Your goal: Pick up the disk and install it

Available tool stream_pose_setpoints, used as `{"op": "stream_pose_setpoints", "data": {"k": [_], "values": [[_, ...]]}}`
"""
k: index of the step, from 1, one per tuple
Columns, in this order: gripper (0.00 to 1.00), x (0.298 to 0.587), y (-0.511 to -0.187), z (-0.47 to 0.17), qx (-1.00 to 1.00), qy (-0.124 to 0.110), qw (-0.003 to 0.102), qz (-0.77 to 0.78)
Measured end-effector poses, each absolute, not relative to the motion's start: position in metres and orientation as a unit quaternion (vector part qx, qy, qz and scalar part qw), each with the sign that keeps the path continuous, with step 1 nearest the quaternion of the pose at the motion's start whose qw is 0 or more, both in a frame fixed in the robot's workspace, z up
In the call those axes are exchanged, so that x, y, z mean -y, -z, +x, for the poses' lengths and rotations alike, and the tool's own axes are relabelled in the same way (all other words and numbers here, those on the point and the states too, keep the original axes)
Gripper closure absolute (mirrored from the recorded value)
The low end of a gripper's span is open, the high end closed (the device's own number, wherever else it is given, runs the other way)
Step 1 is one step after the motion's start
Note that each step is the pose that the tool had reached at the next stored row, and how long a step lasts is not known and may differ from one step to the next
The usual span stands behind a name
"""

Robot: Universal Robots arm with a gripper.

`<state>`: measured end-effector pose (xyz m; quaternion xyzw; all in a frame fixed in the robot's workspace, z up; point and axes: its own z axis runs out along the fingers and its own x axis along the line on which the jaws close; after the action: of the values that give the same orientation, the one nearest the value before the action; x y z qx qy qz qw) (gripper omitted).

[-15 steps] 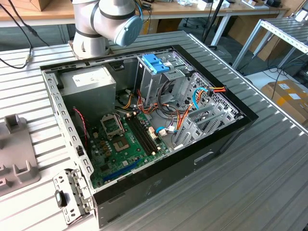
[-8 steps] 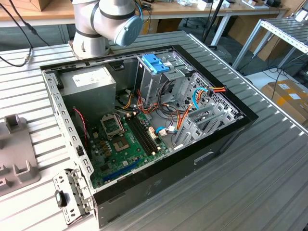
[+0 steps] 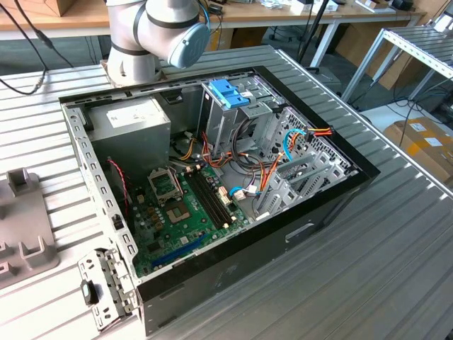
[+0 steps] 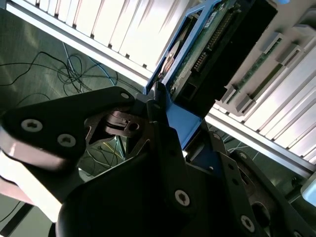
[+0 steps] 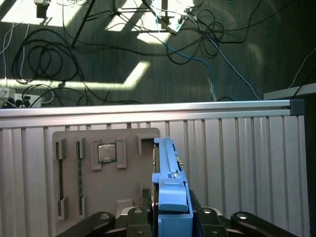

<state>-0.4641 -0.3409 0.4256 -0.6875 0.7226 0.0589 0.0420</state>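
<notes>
My gripper [image 5: 170,217] is shut on the disk [image 5: 168,168], a flat drive in bright blue rails with a blue tab end, seen edge-on in the first wrist view. It hangs above the ribbed metal table [image 5: 237,163]. In the second wrist view the disk [image 4: 217,44] shows its dark underside and connector edge. There the gripper [image 4: 158,106] has black fingers [image 4: 113,106] clamped on the blue tab. The open computer case [image 3: 92,163] lies in the middle of the exterior view, with the arm's base [image 3: 159,35] behind it.
A tall metal drive cage with a blue handle [image 3: 230,92] stands inside the case beside the motherboard [image 3: 177,205] and loose cables. A grey fixture plate [image 5: 98,168] holding a small chip [image 5: 107,152] lies on the table under the disk. Cables trail on the floor beyond the table edge [image 5: 148,109].
</notes>
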Motion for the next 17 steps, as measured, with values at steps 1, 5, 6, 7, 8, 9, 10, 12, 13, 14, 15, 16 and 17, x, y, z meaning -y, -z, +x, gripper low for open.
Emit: {"op": "stream_pose_setpoints", "data": {"k": [1, 5, 6, 7, 8, 9, 10, 12, 13, 14, 15, 16, 17], "values": [[0.63, 0.341, -0.428, -0.464, -0.723, -0.059, 0.042, -0.687], [0.63, 0.341, -0.439, -0.463, -0.722, -0.061, 0.044, -0.687], [0.63, 0.341, -0.441, -0.463, -0.722, -0.061, 0.044, -0.687], [0.63, 0.341, -0.442, -0.463, -0.722, -0.061, 0.044, -0.687], [0.63, 0.341, -0.444, -0.463, -0.722, -0.061, 0.044, -0.687], [0.63, 0.341, -0.445, -0.463, -0.722, -0.061, 0.044, -0.687], [0.63, 0.341, -0.446, -0.463, -0.722, -0.062, 0.045, -0.687], [0.63, 0.341, -0.449, -0.462, -0.722, -0.062, 0.045, -0.687], [0.63, 0.341, -0.452, -0.462, -0.722, -0.063, 0.046, -0.687], [0.63, 0.341, -0.454, -0.462, -0.722, -0.063, 0.046, -0.687], [0.63, 0.341, -0.455, -0.462, -0.722, -0.063, 0.046, -0.687], [0.63, 0.341, -0.456, -0.462, -0.722, -0.063, 0.046, -0.687], [0.63, 0.341, -0.457, -0.462, -0.722, -0.063, 0.046, -0.687]]}}
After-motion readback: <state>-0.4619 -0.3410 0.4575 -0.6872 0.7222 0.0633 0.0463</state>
